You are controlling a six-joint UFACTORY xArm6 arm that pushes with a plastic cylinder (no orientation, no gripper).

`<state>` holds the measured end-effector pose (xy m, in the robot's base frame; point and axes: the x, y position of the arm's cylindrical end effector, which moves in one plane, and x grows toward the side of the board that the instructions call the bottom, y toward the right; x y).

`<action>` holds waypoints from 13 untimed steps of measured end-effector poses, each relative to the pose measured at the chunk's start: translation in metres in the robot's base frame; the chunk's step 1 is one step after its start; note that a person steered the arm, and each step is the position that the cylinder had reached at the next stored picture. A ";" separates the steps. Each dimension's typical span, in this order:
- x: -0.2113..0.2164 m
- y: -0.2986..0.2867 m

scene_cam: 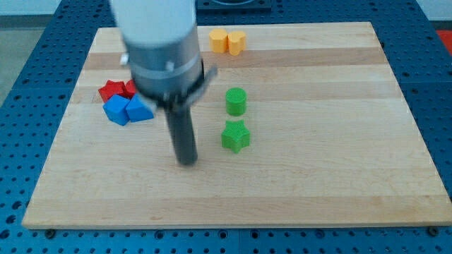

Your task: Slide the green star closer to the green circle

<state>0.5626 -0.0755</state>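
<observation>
Wooden board (296, 183), pale and lengthwise-grained, fills most of the view on a blue perforated bench (438, 127).

At the view's left sits a tight cluster: two red blocks (116, 89), their shapes hard to make out, touching two blue blocks just below them. Of the blue pair, one reads as a cube (117, 110) and the other as a wedge or triangle (140, 111). This cluster lies near the board's left edge, with bare wood beneath it down to the bottom edge.

Next comes the arm's grey body, blurred, dropping from the view's top. Its dark rod runs down to my tip (187, 162), which rests on the board left of the green star and slightly lower, apart from it with a strip of wood between. No pincer exists on this rig, so nothing is apart, together or clamped; the rod simply ends blunt.

Near the top edge stand two yellow blocks (227, 41), touching side by side; the left one looks rounded, the right one less clear.

One green star (236, 136) lies a little left of the board's middle, flat, with one point aimed toward the view's bottom; its arms spread evenly, so no long axis stands out. One green circle (236, 101), an upright cylinder, stands directly above it, near but not touching.

Right of the two green blocks the board is open wood all the way to its right edge, and the same holds below the star.
</observation>
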 end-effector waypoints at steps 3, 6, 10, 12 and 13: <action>0.026 0.093; -0.069 0.079; -0.174 0.080; -0.104 0.102; -0.078 0.081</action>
<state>0.4845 0.0057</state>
